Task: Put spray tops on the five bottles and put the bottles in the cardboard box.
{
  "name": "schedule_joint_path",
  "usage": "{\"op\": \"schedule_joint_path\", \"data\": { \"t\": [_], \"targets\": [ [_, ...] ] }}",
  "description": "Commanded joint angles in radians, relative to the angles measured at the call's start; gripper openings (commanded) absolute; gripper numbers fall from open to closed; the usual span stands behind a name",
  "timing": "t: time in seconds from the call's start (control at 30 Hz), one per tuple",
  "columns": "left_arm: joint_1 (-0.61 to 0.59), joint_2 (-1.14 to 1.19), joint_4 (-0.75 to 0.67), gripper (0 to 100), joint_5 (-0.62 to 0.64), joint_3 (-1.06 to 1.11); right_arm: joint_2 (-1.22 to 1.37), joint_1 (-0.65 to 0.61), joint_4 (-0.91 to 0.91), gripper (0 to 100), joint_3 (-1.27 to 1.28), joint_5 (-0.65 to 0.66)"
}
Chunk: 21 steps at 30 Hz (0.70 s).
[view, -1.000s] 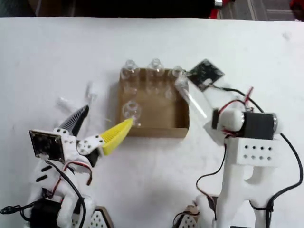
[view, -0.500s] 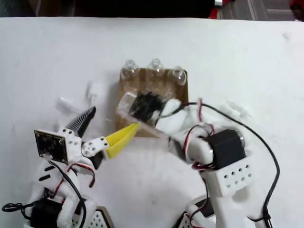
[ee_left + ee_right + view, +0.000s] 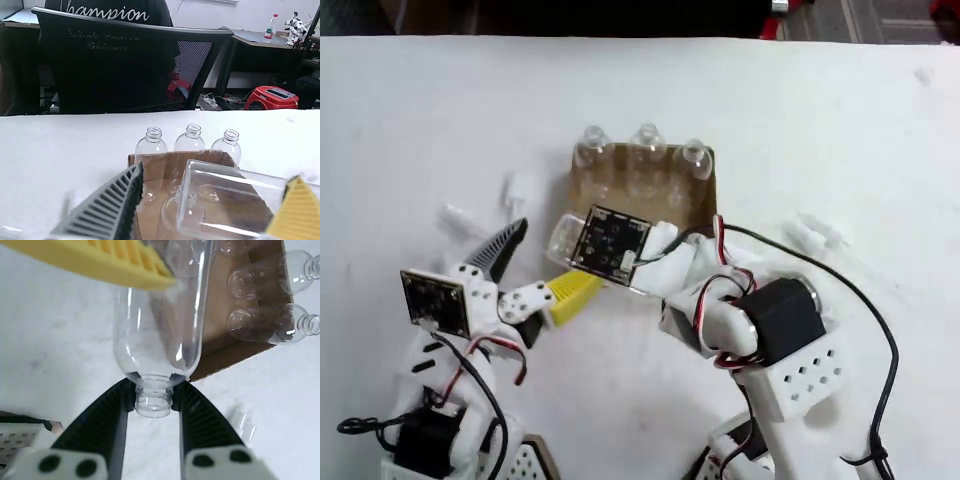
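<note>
My right gripper (image 3: 153,390) is shut on the neck of a clear bottle (image 3: 160,315), held lying over the near left corner of the cardboard box (image 3: 698,212). The bottle's body (image 3: 227,200) sits between the black finger (image 3: 107,210) and yellow finger (image 3: 295,212) of my left gripper (image 3: 217,175), which is open. The yellow finger (image 3: 95,255) lies against the bottle's side. Three uncapped clear bottles (image 3: 647,142) stand along the box's far wall, and one more bottle (image 3: 175,212) shows inside the box behind the held one.
Small clear spray-top parts lie on the white table left of the box (image 3: 512,187) and right of it (image 3: 817,235). The right arm (image 3: 760,325) stretches across the box's near edge. A black chair (image 3: 125,65) stands beyond the table.
The right arm swung from the box's right side over to its near left corner, carrying the bottle between the left gripper's fingers. The left gripper shifted slightly right and away.
</note>
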Motion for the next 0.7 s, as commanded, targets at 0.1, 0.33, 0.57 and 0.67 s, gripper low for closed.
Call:
{"op": "schedule_joint_path", "data": {
  "t": [0.1, 0.33, 0.57, 0.67],
  "targets": [
    [0.002, -0.001, -0.052, 40, -0.002, 0.015, -0.024, -0.012, 0.024, 1.7, -0.095, -0.014],
    [0.002, -0.001, -0.049, 40, -0.003, 0.018, -0.065, -0.038, 0.022, 1.7, -0.213, -0.049],
    [0.002, -0.001, -0.048, 40, -0.003, 0.018, -0.071, -0.124, 0.022, 1.7, -0.230, -0.051],
    [0.002, -0.001, -0.046, 40, -0.003, 0.018, -0.070, -0.124, 0.021, 1.7, -0.227, -0.051]
  ]
}}
